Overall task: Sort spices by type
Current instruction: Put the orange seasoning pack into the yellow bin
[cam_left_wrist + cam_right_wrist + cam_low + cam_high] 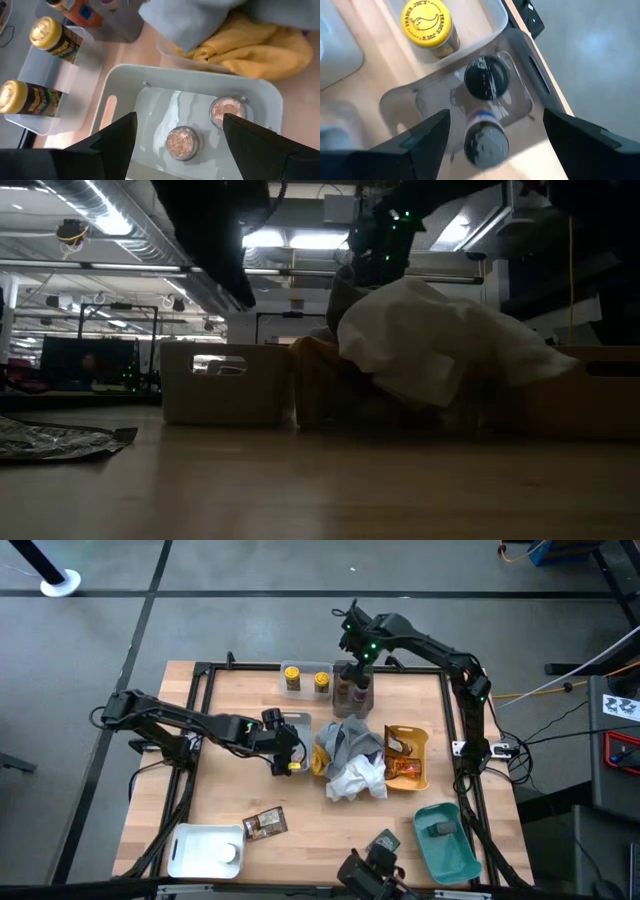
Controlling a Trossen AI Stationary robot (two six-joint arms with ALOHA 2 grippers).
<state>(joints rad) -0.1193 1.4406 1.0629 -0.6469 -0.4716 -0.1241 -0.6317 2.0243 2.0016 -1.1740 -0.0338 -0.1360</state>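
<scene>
Taking the heap of cloths (350, 762) in the middle of the table (220, 795) as landmark, I go from left to right. Far to its left and nearer the front edge stands a white tray (190, 850). Between this tray and the cloths lies a brown packet (265, 824) flat on the wood. The left gripper (290, 753) hangs just left of the cloths, over a grey tray (125, 85); its jaws are spread and hold nothing. In the left wrist view two tiny round pots (182, 142) sit on the floor of this tray, beside each other, not touching. Behind the cloths and a little to the left, a clear tray (305, 668) holds two yellow jars (292, 679), upright, side by side. Directly behind the cloths a second clear tray (520, 65) holds two dark jars (486, 76); the right gripper (352, 648) hovers above them with its fingers released and empty. Just right of the cloths is a yellow tray (418, 745) with packets in it; what kind they are I cannot tell. Further right and toward the front edge stands a teal tray (455, 855) with a dark flat tin (440, 830) inside.
</scene>
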